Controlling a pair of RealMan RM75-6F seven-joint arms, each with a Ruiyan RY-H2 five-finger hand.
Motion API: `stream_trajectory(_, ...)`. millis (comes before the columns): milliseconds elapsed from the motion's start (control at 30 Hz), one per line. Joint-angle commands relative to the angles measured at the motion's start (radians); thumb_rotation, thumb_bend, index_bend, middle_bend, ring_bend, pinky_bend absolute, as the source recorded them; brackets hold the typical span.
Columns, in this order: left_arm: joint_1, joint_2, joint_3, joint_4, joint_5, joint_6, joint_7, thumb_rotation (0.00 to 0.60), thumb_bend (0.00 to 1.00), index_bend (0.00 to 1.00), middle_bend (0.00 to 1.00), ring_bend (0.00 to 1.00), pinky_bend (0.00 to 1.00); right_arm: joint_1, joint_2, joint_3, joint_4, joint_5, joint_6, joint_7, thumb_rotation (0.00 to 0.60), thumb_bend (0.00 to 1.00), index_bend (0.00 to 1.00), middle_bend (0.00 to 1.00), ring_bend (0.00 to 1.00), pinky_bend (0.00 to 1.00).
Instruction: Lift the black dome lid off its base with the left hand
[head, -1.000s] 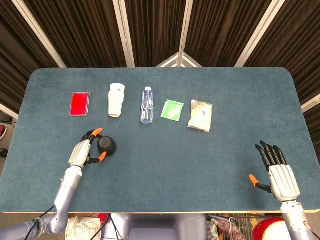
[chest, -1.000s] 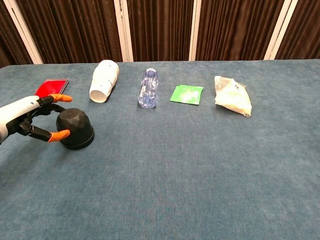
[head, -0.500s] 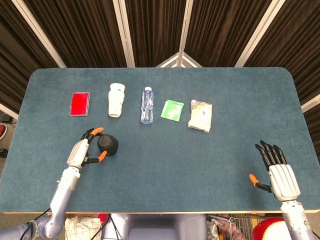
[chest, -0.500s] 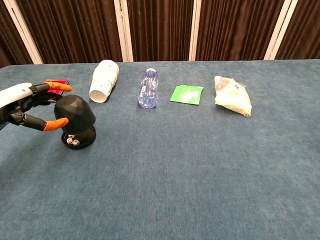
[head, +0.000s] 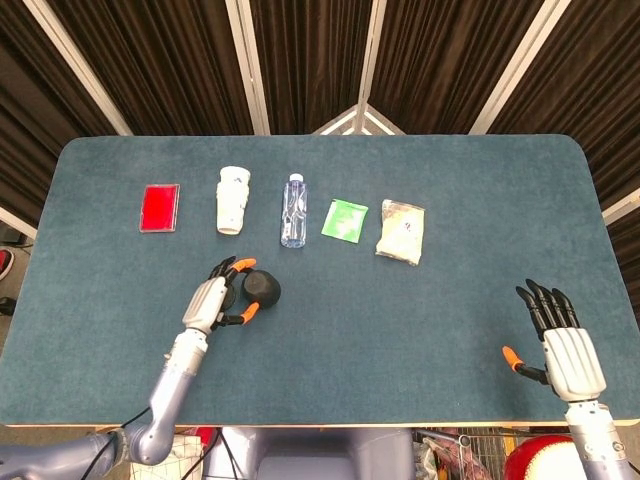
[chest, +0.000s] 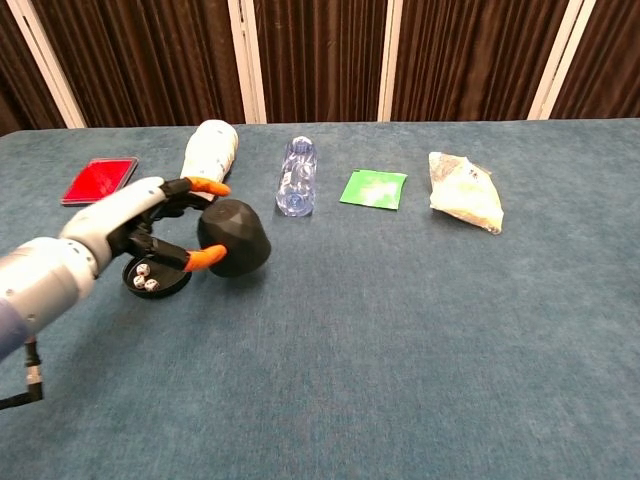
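Near the front-left of the surface (head: 480, 200): my left hand (chest: 135, 222) is gripping the black dome lid (chest: 234, 238), orange fingertips (chest: 203, 258) pressing on its near and far sides.
Lid position: the black dome lid is hanging clear of its base (chest: 155, 277), tilted, off to the base's right in the chest view.
Lid in head view: I am seeing it as a dark ball just right of my left hand's fingers, roughly in front of the water bottle (head: 292, 210).
Base: the shallow black base is sitting on the blue surface under my left hand, with small white dice (chest: 146, 281) lying in it.
Left arm: it is reaching in from the front-left corner, the forearm showing large at the left edge of the chest view.
Right hand (head: 560, 346): it is hovering open near the front-right edge of the surface, fingers spread and pointing away from me, holding nothing; only the head view is showing it.
Back row, far left: a red flat case (head: 160, 208) is lying on the surface.
Back row, next: a stack of white paper cups (head: 233, 199) is lying on its side, just behind my left hand in the chest view.
Back row, middle: the clear water bottle is lying on its side, cap pointing away.
Back row, right of bottle: a green sachet (head: 345, 220) is lying flat.
Back row, far right: a pale, crinkled snack bag (head: 401, 231) is lying beside the sachet.
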Motion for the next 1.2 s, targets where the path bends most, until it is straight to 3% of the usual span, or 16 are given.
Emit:
stream_trajectory(33,-0.012,-0.027,-0.002,0.032,-0.007,-0.001,0.017,0.6,0.64,0.18,0.32,0.0,0.0,-0.003,0.002,-0.001,-0.002,-0.002,0.005,0.002,0.6,0.29,0.07,0.02,0.07,0.01)
stream_trajectory(133,-0.014,-0.03,0.002,0.042,-0.014,-0.011,0.021,0.6,0.62,0.18,0.22,0.0,0.0,-0.003,0.003,-0.002,-0.003,-0.004,0.005,0.002,0.6,0.29,0.07,0.02,0.07,0.01)
stream_trajectory(267,-0.021,-0.006,0.019,0.037,-0.017,-0.054,0.025,0.6,0.5,0.16,0.03,0.0,0.0,0.0,0.002,-0.002,-0.002,-0.002,0.0,0.002,0.6,0.29,0.07,0.02,0.07,0.01)
stream_trajectory(433,-0.036,0.064,0.041,-0.003,-0.039,-0.149,0.024,0.6,0.4,0.11,0.0,0.0,0.0,0.004,-0.001,-0.002,-0.008,-0.002,-0.008,-0.009,0.6,0.29,0.07,0.02,0.07,0.01)
stream_trajectory(567,-0.029,0.119,0.045,-0.073,-0.011,-0.15,-0.006,0.6,0.33,0.07,0.0,0.0,0.0,0.002,0.0,-0.001,-0.004,0.001,-0.007,-0.005,0.6,0.29,0.07,0.02,0.07,0.01)
stream_trajectory(767,0.032,0.214,0.046,-0.232,0.121,-0.03,-0.119,0.6,0.31,0.04,0.0,0.0,0.0,0.004,-0.002,-0.003,0.003,-0.003,-0.009,0.0,0.6,0.29,0.07,0.02,0.07,0.01)
stream_trajectory(933,0.122,0.352,0.082,-0.402,0.238,0.114,-0.172,0.6,0.31,0.05,0.0,0.0,0.0,0.002,-0.003,-0.002,-0.003,-0.006,-0.001,-0.006,0.6,0.29,0.07,0.02,0.07,0.01)
stream_trajectory(1033,0.205,0.461,0.13,-0.488,0.306,0.23,-0.137,0.6,0.31,0.1,0.0,0.0,0.0,0.003,0.0,-0.001,-0.01,-0.005,-0.002,-0.008,0.6,0.29,0.07,0.02,0.07,0.01)
stream_trajectory(1067,0.272,0.519,0.164,-0.493,0.357,0.336,-0.067,0.6,0.31,0.13,0.0,0.0,0.0,0.003,0.002,-0.001,-0.015,-0.008,0.0,-0.007,0.6,0.29,0.07,0.02,0.07,0.01)
stream_trajectory(1200,0.379,0.564,0.222,-0.48,0.4,0.482,0.08,0.6,0.31,0.18,0.0,0.0,0.0,-0.001,0.006,-0.004,-0.016,-0.018,0.011,-0.005,0.6,0.29,0.07,0.02,0.07,0.01)
